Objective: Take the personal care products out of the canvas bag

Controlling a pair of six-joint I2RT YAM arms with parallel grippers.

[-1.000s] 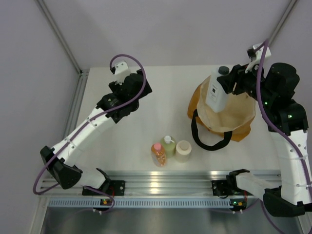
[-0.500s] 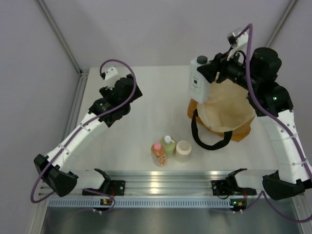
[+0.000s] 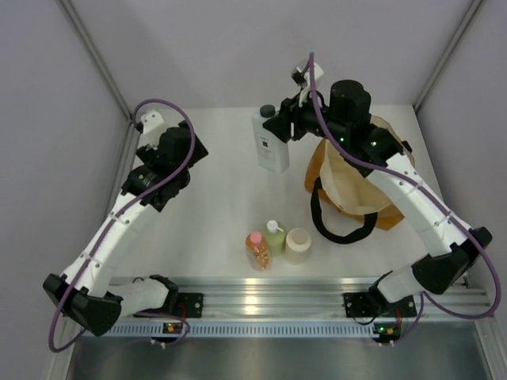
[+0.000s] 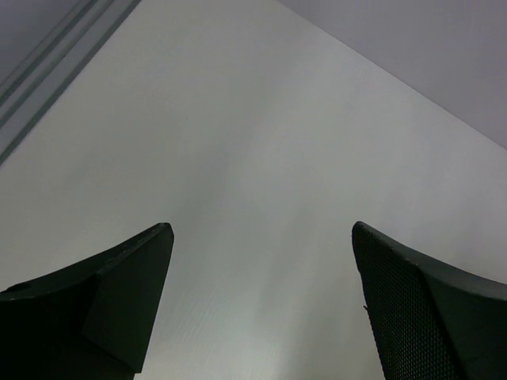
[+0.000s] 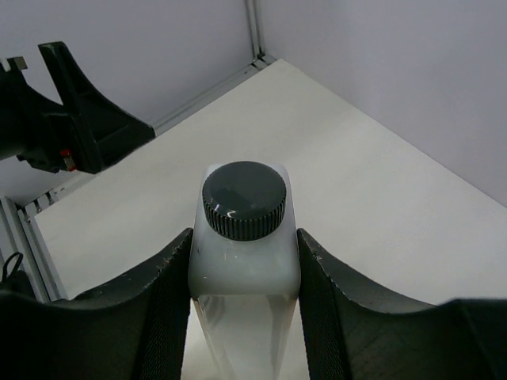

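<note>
Top external | clear-white rectangular bottle with black cap (image 3: 272,148) gripped just below its cap by right end effector (image 5: 244,273), over white counter (image 3: 222,198), left of tan-orange canvas bag (image 3: 372,190) at far right | orange bottle with pink cap (image 3: 257,250), yellow-green bottle with white cap (image 3: 273,236), squat cream bottle (image 3: 298,245) clustered near centre | left end effector (image 4: 261,309) spread wide, empty, far left

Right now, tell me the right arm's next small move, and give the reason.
Probably carry the black-capped bottle toward the other bottles and a little left while lowering it to the table just behind them, before opening. The right gripper is clamped on the bottle just under its cap. The bottle is already clear of the bag, and the table behind the other bottles looks bare.
</note>
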